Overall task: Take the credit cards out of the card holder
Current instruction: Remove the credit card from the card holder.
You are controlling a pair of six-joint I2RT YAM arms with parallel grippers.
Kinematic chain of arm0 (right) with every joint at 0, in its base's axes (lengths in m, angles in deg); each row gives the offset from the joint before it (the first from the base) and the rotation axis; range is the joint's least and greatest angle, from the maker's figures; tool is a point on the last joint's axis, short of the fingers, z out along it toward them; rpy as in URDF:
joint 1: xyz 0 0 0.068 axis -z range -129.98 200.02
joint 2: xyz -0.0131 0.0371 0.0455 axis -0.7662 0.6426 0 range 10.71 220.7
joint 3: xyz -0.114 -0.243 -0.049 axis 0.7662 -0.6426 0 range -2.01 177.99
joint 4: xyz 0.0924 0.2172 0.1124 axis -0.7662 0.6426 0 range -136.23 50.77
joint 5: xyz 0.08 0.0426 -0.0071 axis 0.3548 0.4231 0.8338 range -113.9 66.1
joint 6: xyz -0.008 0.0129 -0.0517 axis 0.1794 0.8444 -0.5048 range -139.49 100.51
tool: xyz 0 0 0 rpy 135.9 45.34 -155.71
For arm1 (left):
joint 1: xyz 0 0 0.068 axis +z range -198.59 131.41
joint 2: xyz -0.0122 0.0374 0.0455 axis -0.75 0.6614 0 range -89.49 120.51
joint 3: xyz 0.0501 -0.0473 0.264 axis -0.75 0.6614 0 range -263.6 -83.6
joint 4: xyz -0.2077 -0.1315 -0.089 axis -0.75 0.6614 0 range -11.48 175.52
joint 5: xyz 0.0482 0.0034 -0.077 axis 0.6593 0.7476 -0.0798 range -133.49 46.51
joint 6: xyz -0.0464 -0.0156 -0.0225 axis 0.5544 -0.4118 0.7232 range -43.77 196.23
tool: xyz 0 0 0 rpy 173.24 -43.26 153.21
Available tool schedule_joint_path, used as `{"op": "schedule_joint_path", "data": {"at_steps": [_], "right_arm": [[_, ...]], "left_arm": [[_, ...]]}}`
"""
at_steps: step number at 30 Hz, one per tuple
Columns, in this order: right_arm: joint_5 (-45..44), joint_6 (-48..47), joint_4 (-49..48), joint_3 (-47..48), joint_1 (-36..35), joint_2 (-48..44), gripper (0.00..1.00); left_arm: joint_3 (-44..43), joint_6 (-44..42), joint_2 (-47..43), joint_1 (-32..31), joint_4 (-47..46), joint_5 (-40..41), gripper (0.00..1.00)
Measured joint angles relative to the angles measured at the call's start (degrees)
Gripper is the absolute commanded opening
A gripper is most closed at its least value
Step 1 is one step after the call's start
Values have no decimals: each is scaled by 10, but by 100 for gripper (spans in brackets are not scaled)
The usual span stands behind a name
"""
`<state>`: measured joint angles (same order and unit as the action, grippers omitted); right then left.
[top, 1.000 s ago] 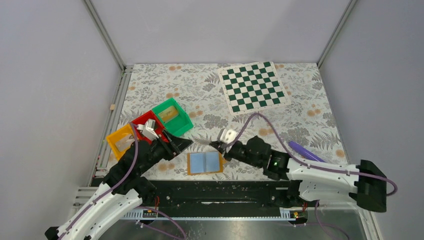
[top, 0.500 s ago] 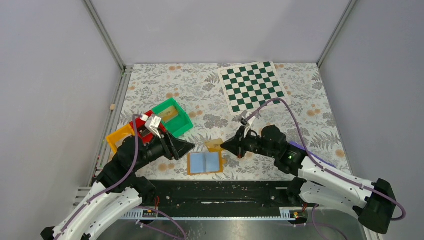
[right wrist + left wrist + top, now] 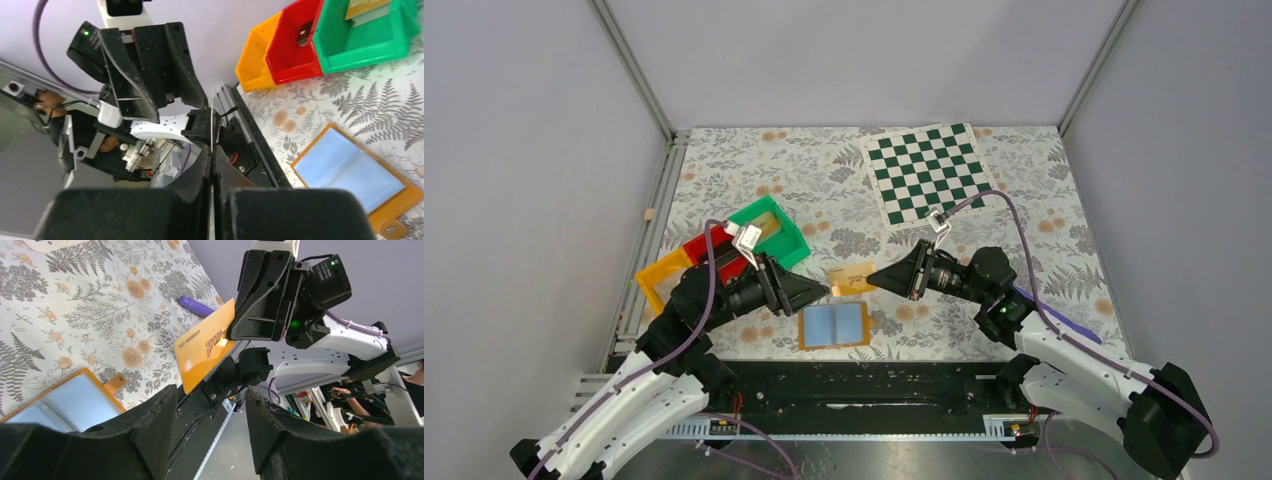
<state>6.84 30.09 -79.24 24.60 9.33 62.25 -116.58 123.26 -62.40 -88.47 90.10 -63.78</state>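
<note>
Black left end effector up-left of open card holder, jaws parted, tips just beside orange card. Holder flat on floral tabletop, pale-blue inside up. Card aloft over holder's far edge. Up-right of holder, right end effector clamped shut on card.

My left fingers are matt black plastic, finely grained. The card is smooth, glossy plastic. The card holder lining has a soft sheen.
</note>
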Motion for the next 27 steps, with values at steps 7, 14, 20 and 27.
{"op": "schedule_joint_path", "data": {"at_steps": [7,14,20,27], "right_arm": [[33,92,-111,-21,2,36,0],[41,134,-171,-27,3,55,0],[45,143,-183,-33,3,60,7],[42,144,-178,-40,6,67,59]], "left_arm": [[25,41,22,0,-54,-8,36],[52,87,23,0,-114,-10,20],[69,119,23,0,-154,-10,0],[73,139,13,0,-163,-5,0]]}}
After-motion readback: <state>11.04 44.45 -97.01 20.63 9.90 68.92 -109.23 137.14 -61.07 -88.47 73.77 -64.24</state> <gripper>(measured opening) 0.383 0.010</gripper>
